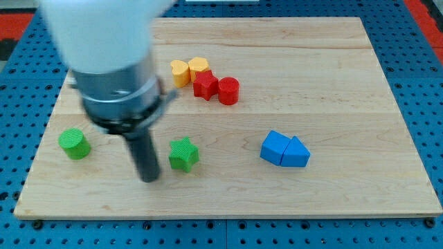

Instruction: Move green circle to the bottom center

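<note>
Eight small blocks lay on the wooden tabletop (332, 83), two of each colour: two green, two yellow, two red and two blue.

The green circle (74, 144), a short cylinder, stood at the lower left of the frame, near the tabletop's left edge and apart from every other block. The second green block, a green star (183, 153), sat lower centre-left, well to the right of the circle.

My tip (149, 178) was down at the tabletop between the two green blocks, nearer the star, just to its left and a little lower in the frame. Whether the rod touched the star could not be told; a thin strip of wood seemed to show between them. The green circle lay well to the left of the tip and slightly higher. The arm carried no hand: only the straight dark rod, holding nothing, hung from a blurred grey and white body that filled the upper left of the frame.

In the upper centre the four warm blocks formed a tight cluster. A yellow heart (180, 72) and a second yellow block (199, 67), its shape unclear, sat side by side, touching. Just below and right of them a red star (205, 85) pressed against a red cylinder (228, 90).

At right of centre the two blue blocks touched: a blue cube-like block (275, 146) on the left and a blue triangle (296, 153) on the right.
</note>
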